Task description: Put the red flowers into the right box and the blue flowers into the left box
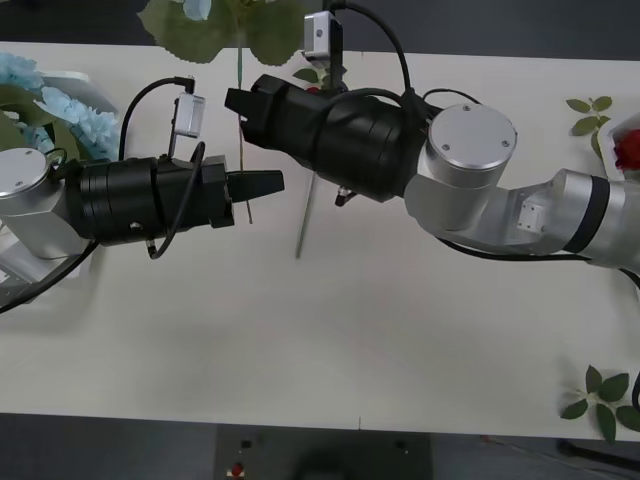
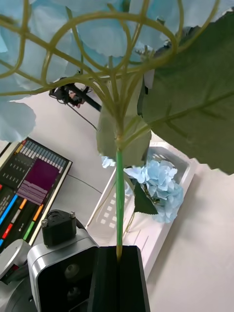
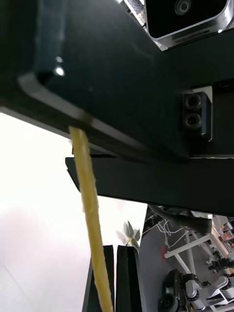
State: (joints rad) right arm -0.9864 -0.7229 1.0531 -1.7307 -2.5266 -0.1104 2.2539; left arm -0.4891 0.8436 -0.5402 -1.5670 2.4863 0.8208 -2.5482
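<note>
While held up over the middle of the worktop (image 1: 330,330), needs very little force — light, thin, easy to bend. Nearest, left gripper (image 1: 262,184): black fingers pressed together, with the lower end of the stem lying against them; cannot tell whether really pinched there. Just beyond, right gripper (image 1: 238,105): fingers closed on the green stem of the blue flower (image 2: 102,39), a little higher up. Best taken by that stem — stiff enough to carry the head, but probably smooth plastic, so likely to turn or slide in a loose hold. Better not to squeeze the pale petal cluster at the top: soft, easily crushed, wide and top-heavy, so likely to swing. Farther off to the left, left box (image 2: 161,239) with another blue head (image 2: 163,187) lying inside.
</note>
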